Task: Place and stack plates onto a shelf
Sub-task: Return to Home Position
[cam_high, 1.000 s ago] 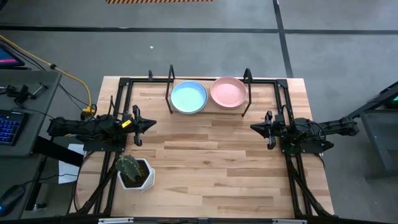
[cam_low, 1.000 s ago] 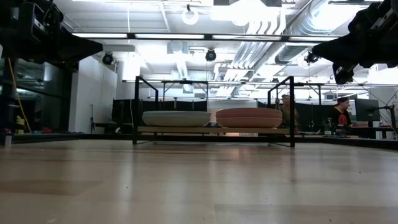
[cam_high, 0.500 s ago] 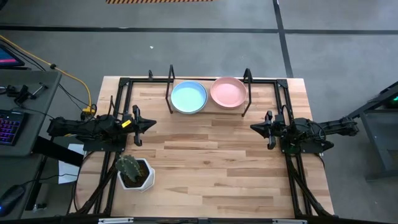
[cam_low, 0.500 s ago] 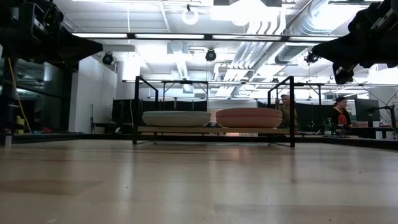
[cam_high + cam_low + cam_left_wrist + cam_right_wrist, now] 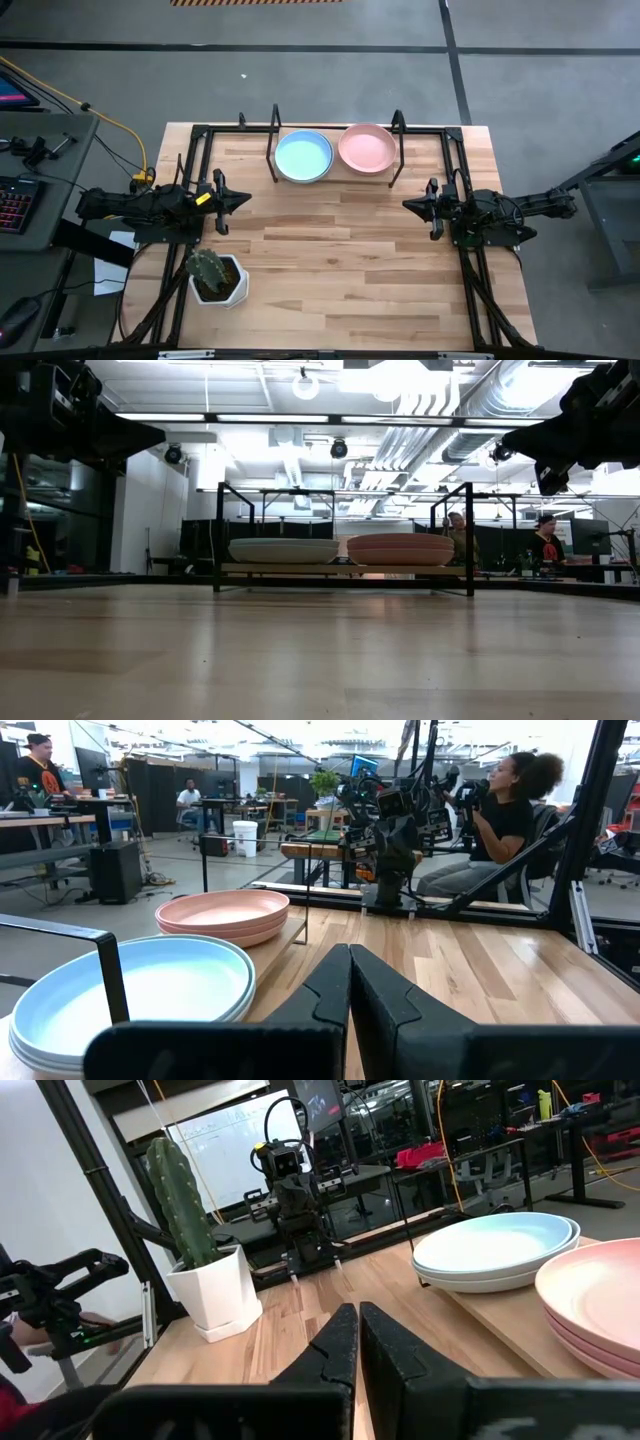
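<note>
1. The shelf [image 5: 300, 569] is set at the far edge of the table [image 5: 340, 270]. On it, the light blue plates [image 5: 303, 157] are stacked toward the left, and the pink plates [image 5: 367, 148] just beside them on the right.
2. The left gripper [image 5: 241, 200] is held above the left edge, its fingers [image 5: 325, 995] pressed together on nothing.
3. The right gripper [image 5: 408, 205] is held above the right edge, likewise closed and empty.
4. Stacking is judged finished.
5. Each arm should be drawn back slowly and kept raised, so that neither the shelf nor the cactus pot [image 5: 215, 278] by the left edge is brushed.
</note>
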